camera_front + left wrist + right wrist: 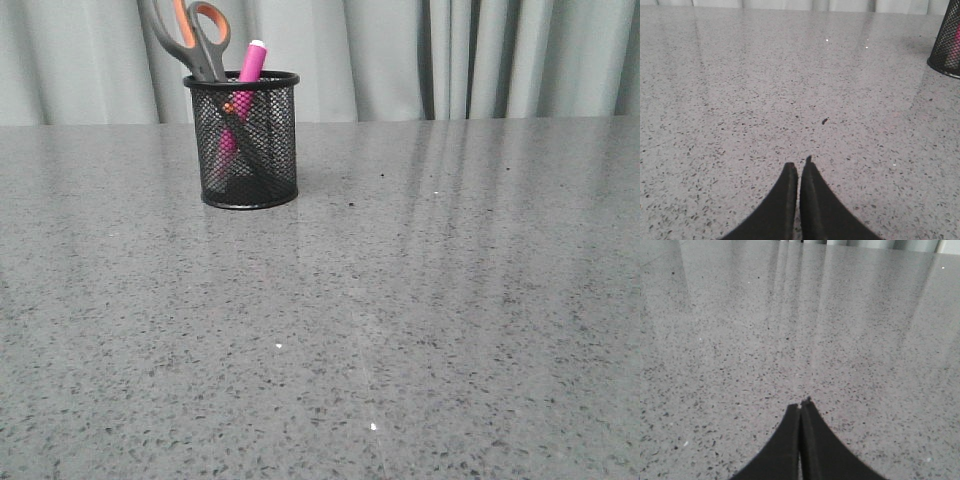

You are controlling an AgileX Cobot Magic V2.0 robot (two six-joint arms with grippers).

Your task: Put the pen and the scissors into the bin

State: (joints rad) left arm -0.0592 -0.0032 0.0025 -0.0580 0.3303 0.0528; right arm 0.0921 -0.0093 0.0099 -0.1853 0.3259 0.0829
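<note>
Pen (pixel 247 75) and scissors (pixel 190 35) stand in bin (pixel 246 140) — table's 11 o'clock. Left gripper (pixel 799 167), right gripper (pixel 801 406) — fingers pressed together, empty.

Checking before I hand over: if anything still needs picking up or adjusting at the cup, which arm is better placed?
Left, marginally. The bin shows in the left wrist view, not the right. But the pen and scissors already stand in it, and both the left gripper and right gripper are shut, empty.
</note>
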